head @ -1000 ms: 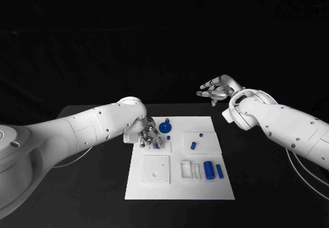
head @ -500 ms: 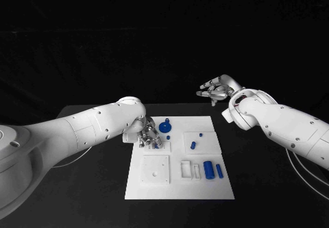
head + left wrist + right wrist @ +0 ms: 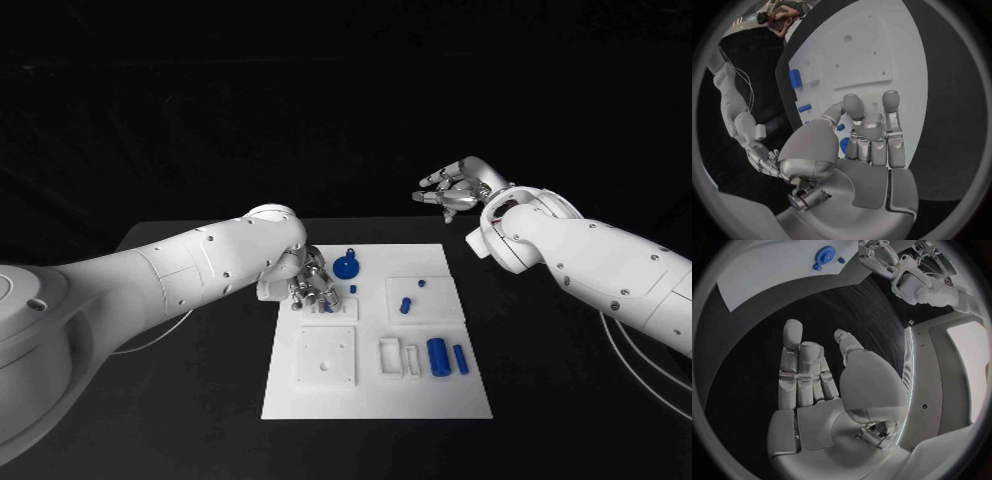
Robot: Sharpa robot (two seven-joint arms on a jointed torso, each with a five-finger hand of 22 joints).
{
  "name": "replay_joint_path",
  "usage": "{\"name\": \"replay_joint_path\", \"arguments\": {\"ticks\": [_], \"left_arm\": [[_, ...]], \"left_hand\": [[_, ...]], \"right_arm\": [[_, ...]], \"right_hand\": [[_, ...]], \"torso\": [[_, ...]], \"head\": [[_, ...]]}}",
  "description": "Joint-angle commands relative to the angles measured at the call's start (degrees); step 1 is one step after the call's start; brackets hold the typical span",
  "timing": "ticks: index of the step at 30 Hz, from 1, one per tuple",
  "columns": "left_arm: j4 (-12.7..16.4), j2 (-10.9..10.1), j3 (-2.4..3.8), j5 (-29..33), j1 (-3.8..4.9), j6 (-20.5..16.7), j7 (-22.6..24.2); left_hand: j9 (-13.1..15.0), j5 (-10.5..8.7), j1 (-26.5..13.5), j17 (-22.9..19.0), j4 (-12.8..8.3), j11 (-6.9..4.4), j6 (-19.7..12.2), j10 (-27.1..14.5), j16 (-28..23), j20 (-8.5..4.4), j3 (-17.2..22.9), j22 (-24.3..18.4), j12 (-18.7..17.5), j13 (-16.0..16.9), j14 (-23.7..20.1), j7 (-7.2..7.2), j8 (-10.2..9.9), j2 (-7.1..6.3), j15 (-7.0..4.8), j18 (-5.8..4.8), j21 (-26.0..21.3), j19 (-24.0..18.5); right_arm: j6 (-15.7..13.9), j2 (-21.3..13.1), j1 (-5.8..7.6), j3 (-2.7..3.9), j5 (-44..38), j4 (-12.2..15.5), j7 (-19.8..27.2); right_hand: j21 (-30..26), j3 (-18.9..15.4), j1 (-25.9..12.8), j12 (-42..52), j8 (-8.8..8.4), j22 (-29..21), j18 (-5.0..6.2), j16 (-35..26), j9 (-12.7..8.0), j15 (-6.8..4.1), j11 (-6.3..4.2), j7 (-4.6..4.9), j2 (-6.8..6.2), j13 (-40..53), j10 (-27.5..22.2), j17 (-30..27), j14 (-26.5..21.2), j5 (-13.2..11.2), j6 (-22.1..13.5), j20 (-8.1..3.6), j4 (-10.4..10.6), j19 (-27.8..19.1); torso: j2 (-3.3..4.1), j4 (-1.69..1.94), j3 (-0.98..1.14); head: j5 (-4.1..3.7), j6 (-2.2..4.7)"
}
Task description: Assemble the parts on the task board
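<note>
Task board [image 3: 433, 400]: the white plate lies flat in the middle of my black table [image 3: 188, 380], its near edge towards me. Nearest on it, a raised white square block [image 3: 326, 356] sits on its left half. Just right of that block stand small white holders [image 3: 392, 357], then a thick blue cylinder [image 3: 437, 352] and a thinner blue pin [image 3: 462, 360], side by side and close together. Further back, on the right half, a short blue peg [image 3: 407, 305] lies in a shallow square recess, with a much smaller blue piece [image 3: 421, 284] just beyond it.

My left hand [image 3: 313, 288] hangs over the left far part of the board, fingers pointing down at it, slightly apart, with nothing held between them; the left wrist view shows the palm [image 3: 873, 175] bare. A small blue peg [image 3: 353, 289] lies just beside its fingertips. A round blue disc part [image 3: 348, 268] sits at the far end of the board, near that hand.

My right hand [image 3: 456, 190] is raised beyond the far right corner of the board, well apart from it. Its fingers are loosely spread and the palm [image 3: 826, 420] is bare.
</note>
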Motion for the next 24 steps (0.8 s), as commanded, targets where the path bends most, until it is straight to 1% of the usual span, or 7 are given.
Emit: {"name": "replay_joint_path", "arguments": {"ticks": [1, 8, 12, 15, 20, 22, 24], "left_arm": [[-0.6, 0.4, -0.04, -0.6, -0.15, 0.1, 0.2], [-1.7, 1.1, -0.04, -0.6, -0.50, 0.1, 0.1], [-2.0, 1.4, -0.03, -0.5, -0.61, 0.5, -0.2], [-2.0, 1.5, -0.04, -0.3, -0.65, 1.2, -0.5], [-1.7, 1.5, -0.04, -0.2, -0.67, 2.6, -0.9], [-1.6, 1.5, -0.04, -0.2, -0.67, 2.7, -1.0], [-1.6, 1.5, -0.05, -0.1, -0.67, 2.5, -1.1]], "left_hand": [[0.1, 0.20, 2.0, -0.1, -1.6, -1.86, 7.7, 1.1, 0.2, -0.09, 1.4, 1.1, 0.1, -0.1, -0.2, -7.28, 0.3, 1.89, -0.09, -1.16, 0.0, -0.3], [0.2, -0.07, 2.0, -0.1, -1.5, -1.86, 7.6, 1.1, 0.1, -0.10, 1.4, 1.1, 0.1, -0.1, -0.2, -7.26, 0.3, 1.93, -0.10, -1.19, -0.1, -0.3], [0.2, -0.39, 2.1, -0.2, -1.4, -1.84, 7.6, 1.1, 0.1, -0.09, 1.3, 1.1, 0.0, -0.1, -0.3, -7.25, 0.3, 1.95, -0.09, -1.19, -0.1, -0.3], [0.1, -0.62, 2.1, -0.4, -1.4, -1.83, 7.6, 1.1, 0.0, -0.07, 1.2, 1.1, 0.0, -0.1, -0.3, -7.23, 0.2, 1.92, -0.08, -1.19, -0.1, -0.3], [0.1, -0.71, 2.3, -0.3, -1.5, -1.80, 7.6, 1.1, 0.0, -0.02, 1.1, 1.1, 0.0, -0.1, -0.3, -7.21, 0.1, 1.84, -0.04, -1.19, -0.2, -0.4], [0.1, -0.71, 2.3, -0.3, -1.5, -1.79, 7.6, 1.1, 0.0, -0.01, 1.1, 1.1, -0.1, -0.1, -0.4, -7.21, 0.1, 1.87, -0.03, -1.19, -0.2, -0.4], [0.0, -0.72, 2.3, -0.3, -1.5, -1.79, 7.6, 1.1, 0.0, 0.00, 1.1, 1.1, -0.1, -0.1, -0.4, -7.20, 0.1, 1.90, -0.03, -1.18, -0.2, -0.4]], "right_arm": [[0.6, 0.1, -0.02, 0.02, -0.1, 0.1, 0.5], [0.6, 0.2, -0.02, 0.02, -0.1, 0.1, 0.5], [0.7, 0.2, -0.02, 0.02, -0.1, 0.0, 0.5], [0.7, 0.2, -0.03, 0.02, -0.1, 0.0, 0.5], [0.8, 0.2, -0.03, 0.02, -0.1, 0.0, 0.5], [0.8, 0.1, -0.03, 0.02, -0.1, 0.0, 0.5], [0.8, 0.1, -0.04, 0.02, -0.1, 0.0, 0.5]], "right_hand": [[-0.3, 0.2, -0.5, 0.2, -0.15, 0.1, 0.72, -0.3, 0.0, 0.02, -0.19, 0.11, 0.12, -0.1, -0.2, 0.0, -0.4, 0.3, -0.2, 0.09, 0.0, 2.0], [-0.3, 0.2, -0.5, 0.2, -0.15, 0.1, 0.72, -0.3, 0.0, 0.02, -0.19, 0.11, 0.12, -0.1, -0.2, 0.0, -0.4, 0.3, -0.2, 0.09, 0.0, 2.0], [-0.3, 0.2, -0.5, 0.2, -0.15, 0.1, 0.72, -0.3, 0.0, 0.02, -0.19, 0.11, 0.12, -0.1, -0.2, 0.0, -0.4, 0.3, -0.2, 0.09, 0.0, 2.0], [-0.3, 0.2, -0.5, 0.2, -0.15, 0.1, 0.72, -0.3, 0.0, 0.02, -0.19, 0.11, 0.12, -0.1, -0.2, 0.0, -0.4, 0.3, -0.2, 0.09, 0.0, 2.0], [-0.3, 0.2, -0.5, 0.2, -0.15, 0.1, 0.72, -0.3, 0.0, 0.02, -0.19, 0.11, 0.12, -0.1, -0.2, 0.0, -0.4, 0.3, -0.2, 0.09, 0.0, 2.0], [-0.3, 0.2, -0.5, 0.2, -0.15, 0.1, 0.72, -0.3, 0.0, 0.02, -0.19, 0.11, 0.12, -0.1, -0.2, 0.0, -0.4, 0.3, -0.2, 0.09, 0.0, 2.0], [-0.3, 0.2, -0.5, 0.2, -0.15, 0.1, 0.72, -0.3, 0.0, 0.02, -0.19, 0.11, 0.12, -0.1, -0.2, 0.0, -0.4, 0.3, -0.2, 0.09, 0.0, 2.0]], "torso": [[-0.01, 0.01, 0.05], [0.01, -0.04, 0.06], [-0.02, 0.04, 0.06], [-0.05, 0.11, 0.07], [-0.04, 0.09, 0.07], [-0.03, 0.08, 0.03], [-0.04, 0.09, 0.05]], "head": [[-0.07, -0.07], [-0.09, -0.02], [-0.20, -0.15], [-0.26, -0.21], [-0.33, -0.26], [-0.31, -0.22], [-0.31, -0.21]]}}
